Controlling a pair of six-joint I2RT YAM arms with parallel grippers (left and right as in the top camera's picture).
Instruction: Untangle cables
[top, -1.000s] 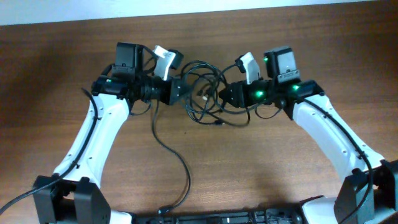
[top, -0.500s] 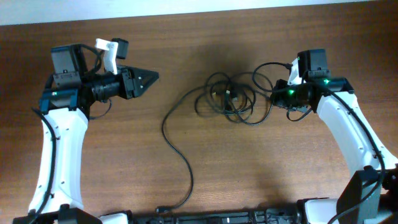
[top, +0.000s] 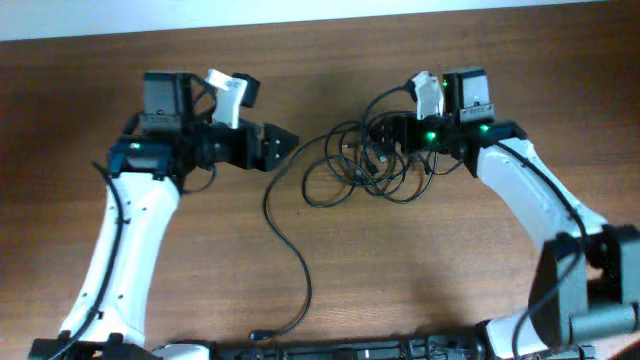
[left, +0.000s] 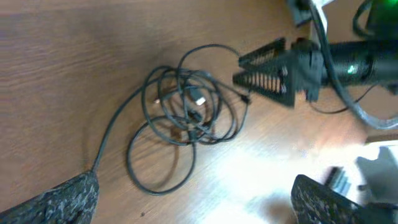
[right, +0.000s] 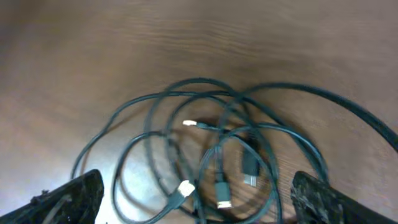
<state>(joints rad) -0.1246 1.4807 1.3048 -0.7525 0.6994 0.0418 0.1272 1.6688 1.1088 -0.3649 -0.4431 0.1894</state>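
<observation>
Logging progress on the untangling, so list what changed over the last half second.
Both arms closed back in: the left gripper swung right toward the cables, and the right gripper came left to their right edge. Jaws on both are open, holding nothing. The tangle and its long trailing strand lie roughly as before.

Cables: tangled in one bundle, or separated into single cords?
Tangled: the cables lie as overlapping loops in one heap, plug ends inside, one strand trailing away.
</observation>
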